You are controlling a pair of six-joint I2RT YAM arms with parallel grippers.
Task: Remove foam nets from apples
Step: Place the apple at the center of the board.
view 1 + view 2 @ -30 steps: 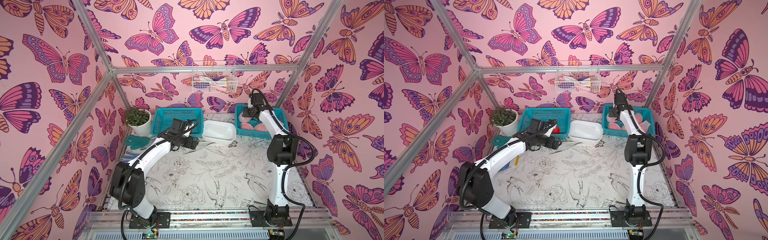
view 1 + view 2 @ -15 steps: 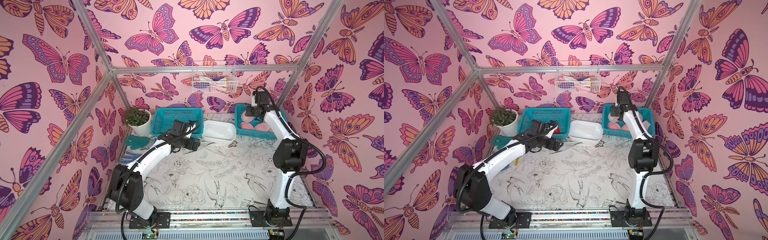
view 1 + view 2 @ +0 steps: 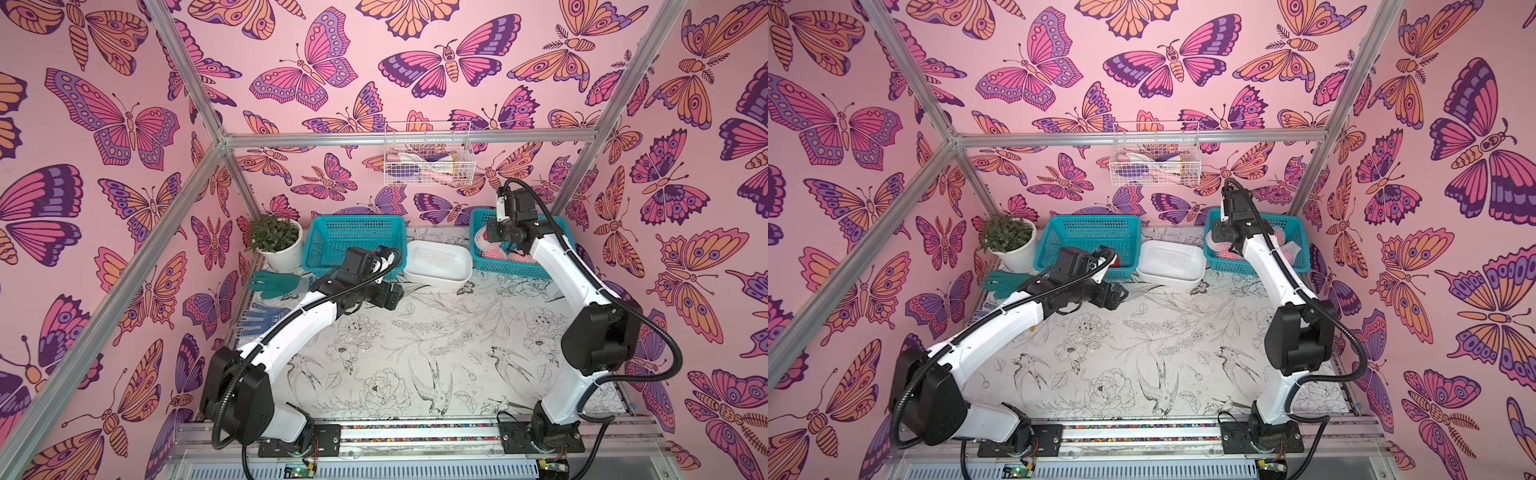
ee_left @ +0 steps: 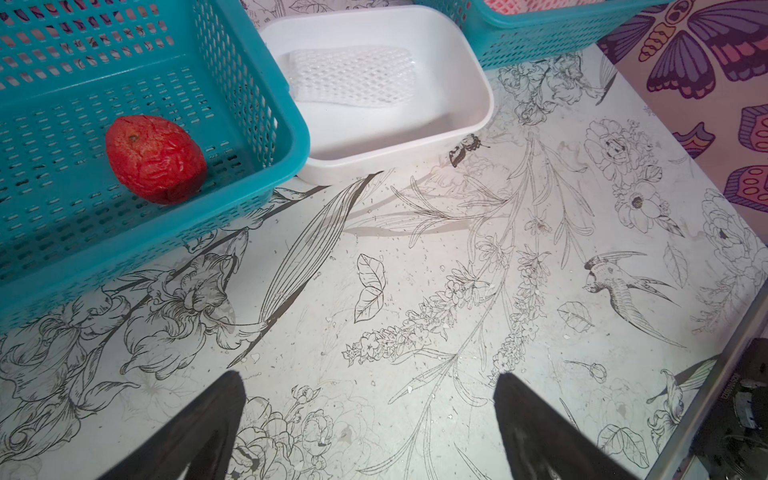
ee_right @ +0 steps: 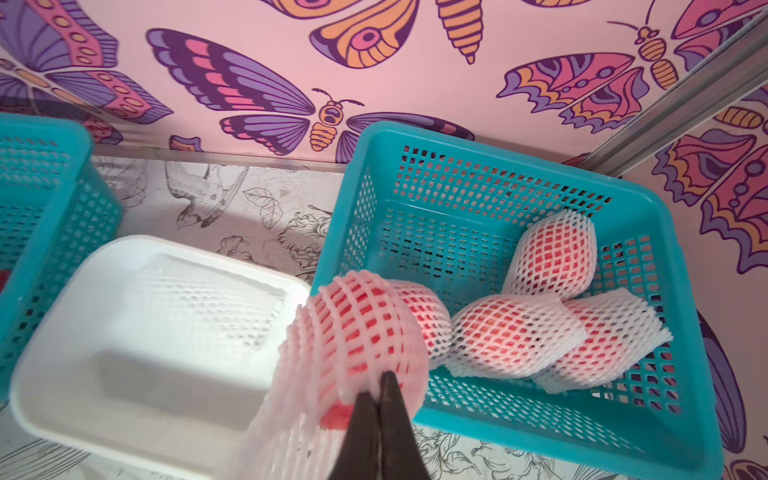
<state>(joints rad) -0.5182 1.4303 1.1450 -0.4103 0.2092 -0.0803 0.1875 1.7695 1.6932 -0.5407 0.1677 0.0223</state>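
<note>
My right gripper (image 5: 378,386) is shut on the foam net of a netted apple (image 5: 357,328). It holds the apple up over the left rim of the right teal basket (image 5: 498,149). Several more apples in foam nets (image 5: 552,257) lie inside that basket. In both top views the held apple (image 3: 482,241) hangs at the basket's left end. My left gripper (image 4: 369,379) is open and empty above the printed mat. A bare red apple (image 4: 156,160) lies in the left teal basket (image 4: 249,54). One empty foam net (image 4: 353,75) lies in the white tub (image 4: 478,124).
A potted plant (image 3: 276,239) stands at the back left. In front of it a green glove (image 3: 272,282) and a blue dotted glove (image 3: 257,318) lie on the mat. A white wire basket (image 3: 428,166) hangs on the back wall. Metal frame posts stand at the corners.
The right arm's elbow has swung out to the right while its gripper stayed shut on the netted apple at the basket's left end. The left gripper drifted slightly forward, still open.
</note>
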